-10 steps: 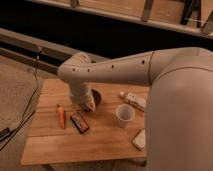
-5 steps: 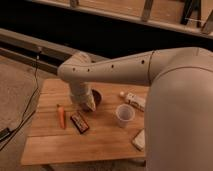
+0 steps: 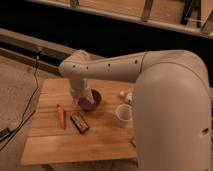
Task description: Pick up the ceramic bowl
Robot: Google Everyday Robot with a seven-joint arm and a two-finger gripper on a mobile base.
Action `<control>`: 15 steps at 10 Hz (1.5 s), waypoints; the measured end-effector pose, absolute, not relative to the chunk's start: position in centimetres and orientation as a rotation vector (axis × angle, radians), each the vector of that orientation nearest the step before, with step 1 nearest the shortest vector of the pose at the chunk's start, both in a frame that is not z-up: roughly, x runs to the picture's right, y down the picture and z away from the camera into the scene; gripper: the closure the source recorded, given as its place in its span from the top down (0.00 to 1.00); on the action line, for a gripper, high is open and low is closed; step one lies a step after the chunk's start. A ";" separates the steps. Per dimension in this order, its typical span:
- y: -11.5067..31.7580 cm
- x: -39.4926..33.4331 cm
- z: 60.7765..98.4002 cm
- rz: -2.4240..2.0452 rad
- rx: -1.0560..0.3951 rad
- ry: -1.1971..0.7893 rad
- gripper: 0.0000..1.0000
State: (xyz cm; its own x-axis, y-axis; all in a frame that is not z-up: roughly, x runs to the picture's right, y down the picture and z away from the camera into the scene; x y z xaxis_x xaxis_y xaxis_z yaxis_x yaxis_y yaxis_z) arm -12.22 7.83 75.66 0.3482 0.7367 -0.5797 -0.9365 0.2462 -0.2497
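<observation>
The bowl [image 3: 92,102] sits on the table [image 3: 75,146], a little left of the middle and toward the far edge, upright, with its dark inside facing up. Over the last 1 second only the arm has visibly shifted: the bowl is in the same spot and is not raised off the wood, and the arm [image 3: 110,67] has moved and turned above it. I read that as the gripper being brought into place rather than a lift under way, so the pick is still to come.

The gripper [image 3: 81,98] is at the bowl's left side, touching it or not, I cannot tell which, with the wrist coming in from above and the left. It is part open; whether it has hold of anything I cannot tell.

Outward from there, a carrot [image 3: 61,117] lies to the front left, and 1 dark packet [image 3: 79,122] lies just beside it, both apart from the bowl. A white cup [image 3: 123,114] stands to the right, near but not touching.
</observation>
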 end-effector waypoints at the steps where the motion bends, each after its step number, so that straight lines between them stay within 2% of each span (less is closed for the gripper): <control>1: 8.0 -12.7 76.5 1.131 -0.623 0.362 0.65; 7: 8.8 -14.6 82.0 0.839 -0.593 0.281 0.65; 14: 10.5 -14.7 87.3 0.779 -0.609 0.312 0.65; 15: 10.8 -14.7 87.8 0.778 -0.610 0.321 0.62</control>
State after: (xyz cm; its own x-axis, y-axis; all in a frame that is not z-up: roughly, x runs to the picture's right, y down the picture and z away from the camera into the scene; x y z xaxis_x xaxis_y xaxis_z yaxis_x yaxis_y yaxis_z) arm -14.66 10.75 87.84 0.6769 0.5556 -0.4827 -0.7344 0.5539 -0.3922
